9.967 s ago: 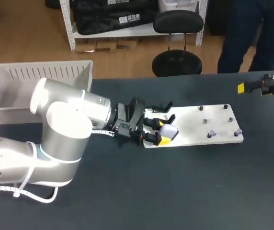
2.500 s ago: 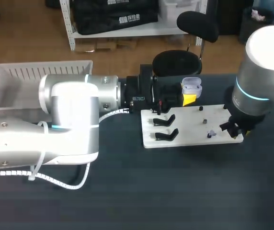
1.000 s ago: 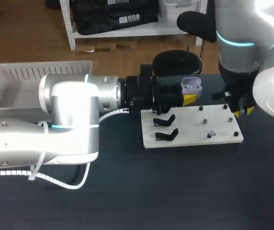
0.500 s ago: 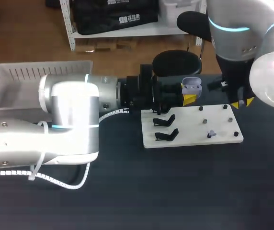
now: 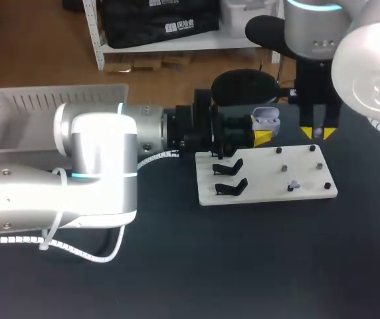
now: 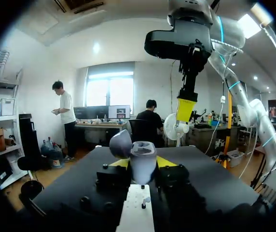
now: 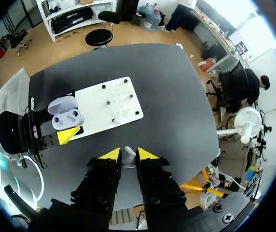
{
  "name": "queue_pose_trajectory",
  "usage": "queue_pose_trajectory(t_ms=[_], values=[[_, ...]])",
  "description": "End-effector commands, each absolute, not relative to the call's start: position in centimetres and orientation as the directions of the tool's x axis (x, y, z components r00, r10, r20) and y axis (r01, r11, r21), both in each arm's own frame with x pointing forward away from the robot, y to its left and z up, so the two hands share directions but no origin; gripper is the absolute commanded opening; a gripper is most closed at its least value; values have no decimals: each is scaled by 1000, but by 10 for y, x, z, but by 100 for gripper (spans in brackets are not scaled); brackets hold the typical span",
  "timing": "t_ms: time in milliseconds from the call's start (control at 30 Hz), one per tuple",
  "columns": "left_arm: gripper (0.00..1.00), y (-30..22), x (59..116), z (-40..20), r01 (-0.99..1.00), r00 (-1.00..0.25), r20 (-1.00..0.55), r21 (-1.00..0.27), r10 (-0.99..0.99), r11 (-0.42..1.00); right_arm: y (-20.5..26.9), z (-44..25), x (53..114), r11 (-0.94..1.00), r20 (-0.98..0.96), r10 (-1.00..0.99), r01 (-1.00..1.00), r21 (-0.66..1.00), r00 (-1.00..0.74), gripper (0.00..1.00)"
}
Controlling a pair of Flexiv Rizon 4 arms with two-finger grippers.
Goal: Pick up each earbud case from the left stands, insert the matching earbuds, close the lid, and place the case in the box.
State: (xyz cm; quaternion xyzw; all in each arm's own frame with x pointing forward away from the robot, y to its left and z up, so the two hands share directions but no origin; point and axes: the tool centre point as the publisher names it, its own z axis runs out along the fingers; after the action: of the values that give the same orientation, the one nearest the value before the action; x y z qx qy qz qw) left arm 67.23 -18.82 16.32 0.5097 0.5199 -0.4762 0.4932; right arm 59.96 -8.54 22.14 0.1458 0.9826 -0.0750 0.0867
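Right wrist view: my right gripper (image 7: 127, 154) pinches what seems a tiny, likely slippery earbud (image 7: 129, 159); my left gripper (image 6: 142, 164) clamps the rigid case (image 7: 66, 114) by its sides.

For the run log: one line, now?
left gripper: shut on open case | right gripper: shut on earbud, apart from case | second earbud: on board
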Motion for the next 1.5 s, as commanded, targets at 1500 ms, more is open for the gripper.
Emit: queue_pose_trajectory(t_ms=[1500], values=[[0,-188,671,161,999,11,-999,12,53,32,-25,225,640,893,-275,398,438,-103,-875,0]])
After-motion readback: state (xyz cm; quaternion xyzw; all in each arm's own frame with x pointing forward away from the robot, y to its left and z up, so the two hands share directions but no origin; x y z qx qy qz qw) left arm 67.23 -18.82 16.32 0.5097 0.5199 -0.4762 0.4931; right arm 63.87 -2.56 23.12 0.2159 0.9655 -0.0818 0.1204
